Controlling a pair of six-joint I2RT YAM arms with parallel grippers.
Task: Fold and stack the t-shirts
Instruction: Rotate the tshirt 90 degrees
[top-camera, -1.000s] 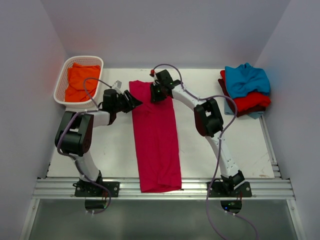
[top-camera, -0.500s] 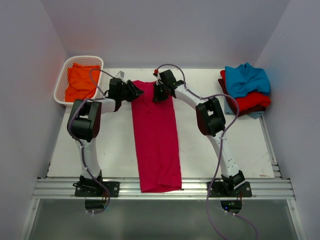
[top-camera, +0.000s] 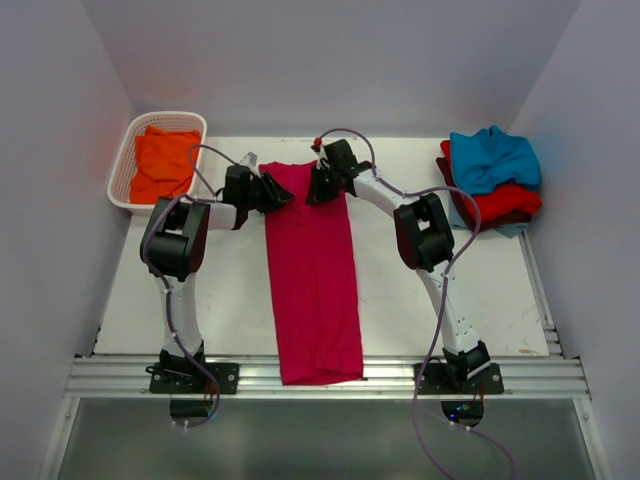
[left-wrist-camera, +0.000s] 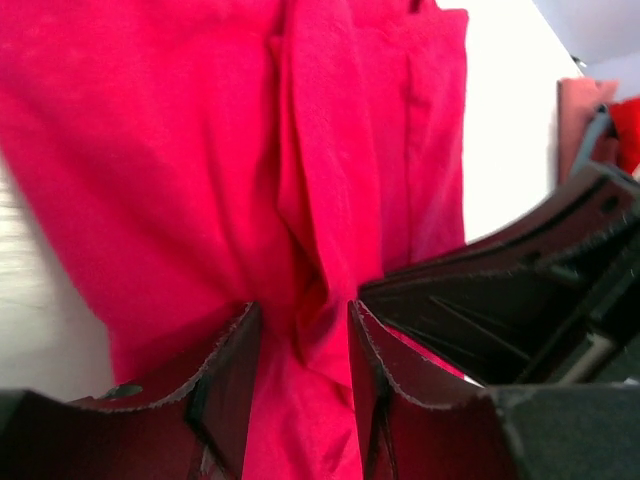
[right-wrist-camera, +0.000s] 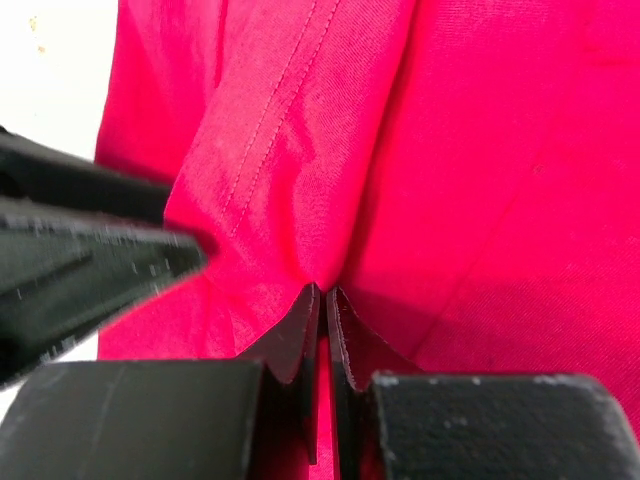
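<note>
Swung my left tool (left-wrist-camera: 300, 315) onto far edge of pink shirt (top-camera: 312, 280), flat mid-tabletop (top-camera: 230, 290); it's still part open at a thick fold. My right tool (right-wrist-camera: 322, 295) pinches cloth tight. Light, limp, stretchy: I'd lift by both far corners.

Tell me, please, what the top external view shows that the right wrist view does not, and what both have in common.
Only the top external view shows the white basket holding an orange shirt, the pile of shirts at the far right, and the crimson shirt laid out full length. Only the right wrist view shows the right gripper closed on a raised fold of that cloth, and a stitched seam. Both show the crimson shirt and that gripper.
</note>
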